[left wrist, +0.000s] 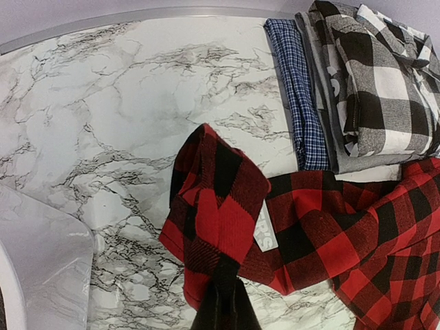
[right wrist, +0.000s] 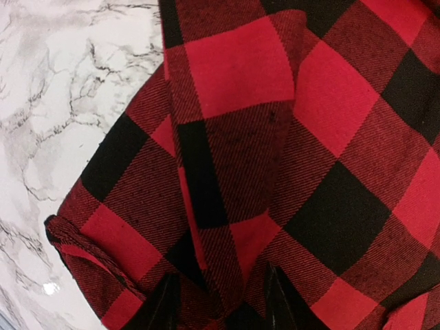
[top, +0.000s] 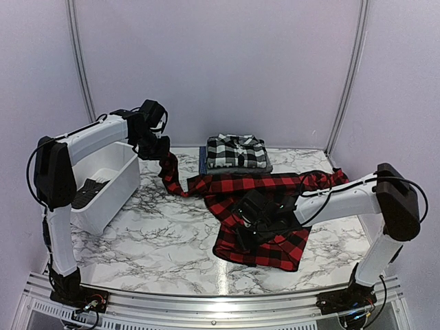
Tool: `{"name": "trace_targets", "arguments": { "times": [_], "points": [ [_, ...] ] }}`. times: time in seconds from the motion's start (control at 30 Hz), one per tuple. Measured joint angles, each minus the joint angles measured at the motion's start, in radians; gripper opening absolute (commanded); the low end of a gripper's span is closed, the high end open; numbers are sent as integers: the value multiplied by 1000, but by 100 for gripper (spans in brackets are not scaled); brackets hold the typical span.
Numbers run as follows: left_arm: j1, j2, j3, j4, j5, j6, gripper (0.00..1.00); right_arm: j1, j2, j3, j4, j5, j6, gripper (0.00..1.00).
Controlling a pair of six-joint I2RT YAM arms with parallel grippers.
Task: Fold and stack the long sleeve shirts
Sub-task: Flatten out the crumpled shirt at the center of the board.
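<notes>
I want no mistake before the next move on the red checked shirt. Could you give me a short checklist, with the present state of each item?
1. Left fingers shut on the sleeve of the red-and-black shirt: ok.
2. Right fingers pinching the shirt body: not yet, still closing; cloth lies between them.
3. Shirt flat on the table: not ok, creased and bunched.
4. Lifted sleeve apart from the white tub: ok.
5. Black-and-white plaid shirt folded on top of the stack: ok.

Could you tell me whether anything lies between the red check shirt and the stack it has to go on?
Nothing visible does. The red shirt lies spread right in front of the stack, its far edge at the stack's foot. The tub stands off to the left.
</notes>
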Motion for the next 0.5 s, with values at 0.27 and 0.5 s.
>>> {"name": "trace_targets", "arguments": {
  "times": [0.27, 0.5],
  "points": [
    [0, 0, 1, 3, 1, 8, 4, 50, 0, 48, -53, -40, -31, 0],
    [0, 0, 1, 6, 1, 11, 5, 102, 11, 274, -110, -241, -136, 0]
  ]
}}
